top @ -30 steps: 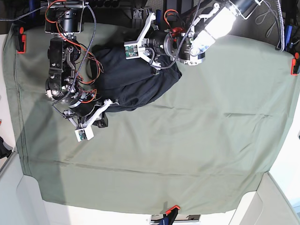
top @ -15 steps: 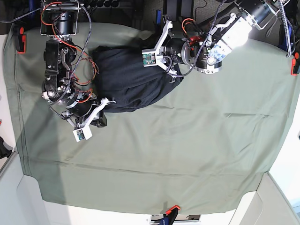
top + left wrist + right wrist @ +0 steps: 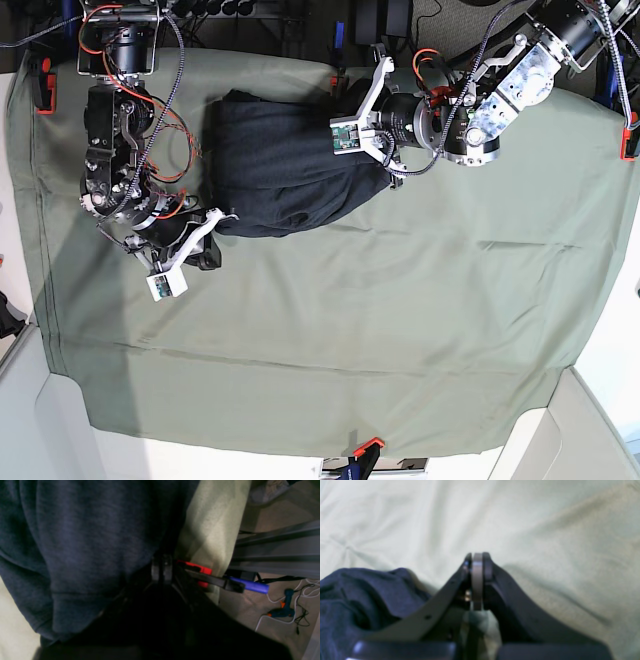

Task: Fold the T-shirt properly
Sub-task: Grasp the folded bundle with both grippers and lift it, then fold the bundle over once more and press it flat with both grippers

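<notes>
two arms over one bunched t-shirt (image 3: 275,170), since a second ago drawn wider toward the far edge of the sage-green cloth (image 3: 400,330). right gripper (image 3: 477,562) pressed together beside its near corner, pinching nothing visible. left gripper (image 3: 162,566) pinched shut on the t-shirt's far edge. four orange clamps (image 3: 42,85) along the cloth's rim.

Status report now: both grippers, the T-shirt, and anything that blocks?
Left gripper shut on T-shirt. Right gripper shut, empty, over green cloth. T-shirt bunched, not folded. Nothing blocking.
</notes>
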Robot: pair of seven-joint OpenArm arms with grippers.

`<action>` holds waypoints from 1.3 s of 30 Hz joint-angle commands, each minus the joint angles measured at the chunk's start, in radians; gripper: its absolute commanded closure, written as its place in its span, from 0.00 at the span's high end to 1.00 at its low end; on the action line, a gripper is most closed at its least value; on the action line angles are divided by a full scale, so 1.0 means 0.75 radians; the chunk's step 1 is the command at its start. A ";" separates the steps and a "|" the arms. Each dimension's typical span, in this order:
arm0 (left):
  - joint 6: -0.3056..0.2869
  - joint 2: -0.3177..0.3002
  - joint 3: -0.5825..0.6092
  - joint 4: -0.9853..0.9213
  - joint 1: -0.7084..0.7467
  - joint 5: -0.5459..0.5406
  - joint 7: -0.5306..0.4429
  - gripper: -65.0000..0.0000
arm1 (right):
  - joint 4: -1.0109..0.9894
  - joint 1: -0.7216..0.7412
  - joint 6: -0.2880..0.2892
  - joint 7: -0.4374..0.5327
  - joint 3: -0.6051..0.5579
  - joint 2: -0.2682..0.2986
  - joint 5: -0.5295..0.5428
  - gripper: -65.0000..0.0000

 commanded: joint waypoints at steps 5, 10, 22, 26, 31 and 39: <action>0.027 -0.021 -0.011 -0.005 -0.073 0.141 0.061 0.00 | 0.022 -0.019 0.011 0.025 -0.003 0.003 0.022 0.00; 0.028 -0.020 -0.011 -0.057 -0.191 0.136 0.014 0.00 | 0.022 -0.046 0.011 0.024 -0.003 0.004 0.028 0.00; 0.027 -0.020 -0.011 -0.344 -0.412 0.187 -0.137 0.00 | 0.022 -0.074 0.045 -0.037 -0.003 -0.001 0.147 0.00; 0.026 -0.012 -0.011 -0.454 -0.484 0.237 -0.232 0.00 | 0.032 -0.128 0.045 -0.045 -0.005 -0.002 0.217 0.00; 0.020 0.055 -0.011 -0.546 -0.558 0.262 -0.266 0.00 | 0.093 -0.217 0.061 -0.040 -0.019 -0.012 0.277 0.00; 0.020 0.043 -0.011 -0.510 -0.561 0.037 0.003 0.00 | 0.219 -0.291 0.060 -0.041 -0.191 -0.012 0.310 0.00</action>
